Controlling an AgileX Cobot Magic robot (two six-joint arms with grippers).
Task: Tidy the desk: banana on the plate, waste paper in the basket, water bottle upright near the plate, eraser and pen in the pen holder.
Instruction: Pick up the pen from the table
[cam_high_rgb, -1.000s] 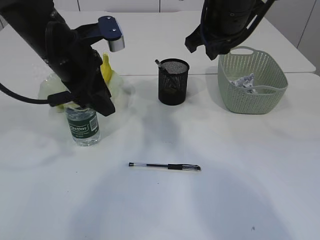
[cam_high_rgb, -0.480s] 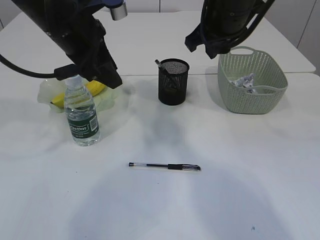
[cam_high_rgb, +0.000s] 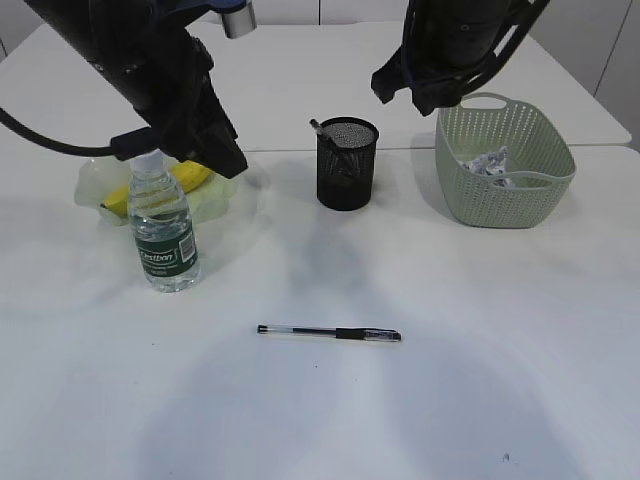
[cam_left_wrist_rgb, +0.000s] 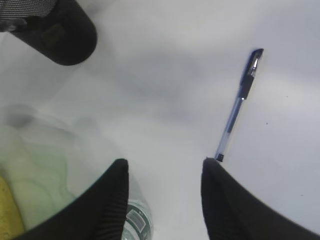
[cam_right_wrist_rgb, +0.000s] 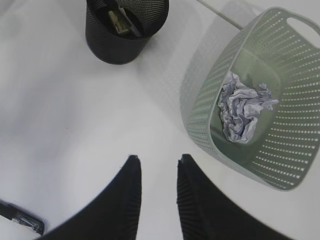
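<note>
While angled down, left arm above upright water bottle.

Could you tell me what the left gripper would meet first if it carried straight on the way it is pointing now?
Probably the bare table top, which shows between the left gripper's open jaws; depth is unclear.

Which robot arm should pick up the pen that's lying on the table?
Probably the left. Both grippers are open and empty. The left gripper looks down with the pen just beyond its fingertips, while the right gripper hovers near the basket, and its camera shows only the pen's end at the picture's edge.
</note>
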